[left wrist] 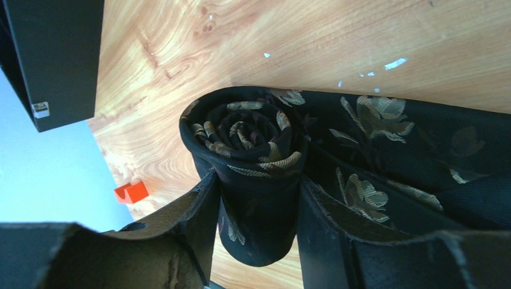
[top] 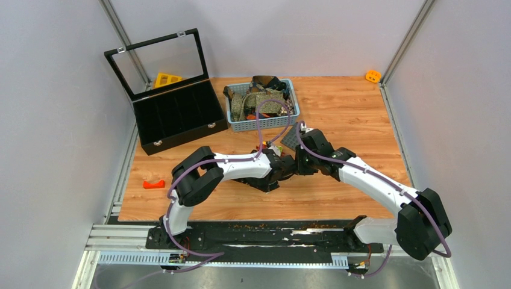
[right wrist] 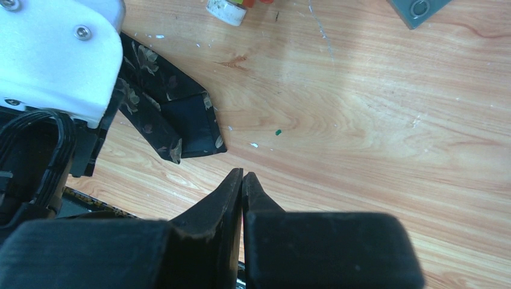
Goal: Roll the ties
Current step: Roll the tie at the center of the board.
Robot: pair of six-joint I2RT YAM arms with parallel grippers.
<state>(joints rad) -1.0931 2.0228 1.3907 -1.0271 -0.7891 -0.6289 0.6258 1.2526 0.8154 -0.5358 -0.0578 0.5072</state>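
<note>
My left gripper point(left wrist: 256, 205) is opening around the black tie point(left wrist: 247, 129), one finger on each side of a tight roll. The roll's spiral end faces my wrist camera, and layer on layer of dark fabric shows, printed with pale gold flowers. The unrolled length spreads away to the right across the wooden table point(left wrist: 361, 42). From my right wrist I see its end lying flat on the wood, turned over so that plain black lining shows. My right gripper point(right wrist: 242, 180) is near that end, fingers pressed together on nothing. More ties point(top: 260, 99) lie heaped in the light blue basket point(top: 259, 125) at the far side.
</note>
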